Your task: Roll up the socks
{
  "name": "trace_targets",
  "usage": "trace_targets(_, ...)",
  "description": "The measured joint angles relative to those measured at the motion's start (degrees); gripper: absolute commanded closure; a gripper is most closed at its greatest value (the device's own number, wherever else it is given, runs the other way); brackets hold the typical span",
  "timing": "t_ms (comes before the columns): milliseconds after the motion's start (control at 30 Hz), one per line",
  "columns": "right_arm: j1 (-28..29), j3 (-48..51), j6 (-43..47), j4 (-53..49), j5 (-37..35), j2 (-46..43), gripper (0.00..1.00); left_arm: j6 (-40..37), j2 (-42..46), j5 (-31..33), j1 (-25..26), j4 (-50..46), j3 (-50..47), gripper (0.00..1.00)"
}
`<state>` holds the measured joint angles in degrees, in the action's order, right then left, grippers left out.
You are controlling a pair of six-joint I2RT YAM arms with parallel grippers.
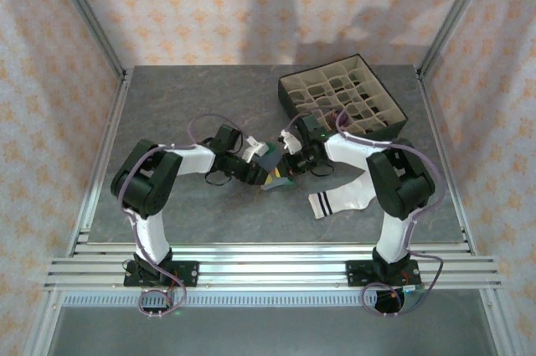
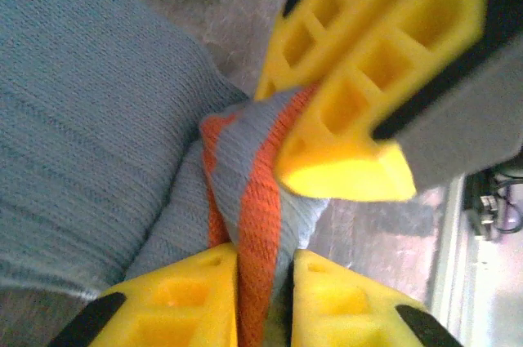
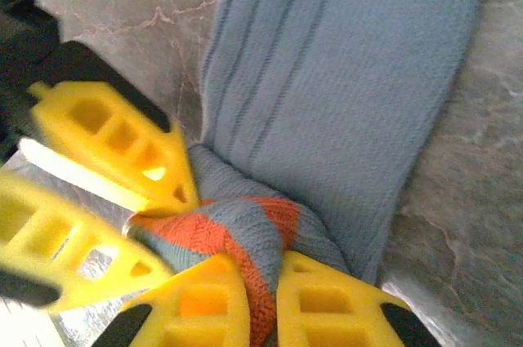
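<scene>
Yellow fingers [image 2: 172, 302] of the left claw [image 2: 265, 290] sat closest, at the bottom of the left wrist picture. They stood a little apart, with the orange heel of the grey-blue sock [image 2: 90, 118] running up between them. Whether they were squeezing it, I could not tell. That sock lay on the table [image 1: 167, 113] in the middle of the top picture, between the two claws. Its wide blue part filled the left side of the left wrist picture. To the right, the right claw [image 3: 263, 302] was pinched tight on the same orange and blue fold. Both claws nearly touched there. Further right, the white sock [image 1: 343, 197] with black stripes lay flat by the right arm [image 1: 402, 184]. At the upper right sat the dark box [image 1: 342, 98].
</scene>
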<state>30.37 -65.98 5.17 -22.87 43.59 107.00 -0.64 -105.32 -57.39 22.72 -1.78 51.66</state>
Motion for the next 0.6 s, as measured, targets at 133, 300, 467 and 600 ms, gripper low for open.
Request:
trace_targets(133, 0.50, -5.14, -0.46, -5.66, -0.39, 3.04, 0.95, -0.96, 7.06, 6.51, 0.42, 2.86, -6.10, 0.72)
trace_targets(300, 0.46, -9.29, -2.21, -11.15, -1.22, 5.25, 0.95, -7.13, 17.42, 16.83, 4.72, 2.91, -11.17, 0.71)
trace_targets(467, 0.46, -12.33, -3.82, -14.93, -1.40, 7.04, 0.94, -18.29, 28.44, 31.39, 15.93, 8.57, -16.94, 0.63)
trace_targets(600, 0.46, -13.94, -4.52, -17.03, -1.42, 8.11, 0.94, -27.34, 31.26, 43.08, 22.23, 14.05, -21.55, 0.62)
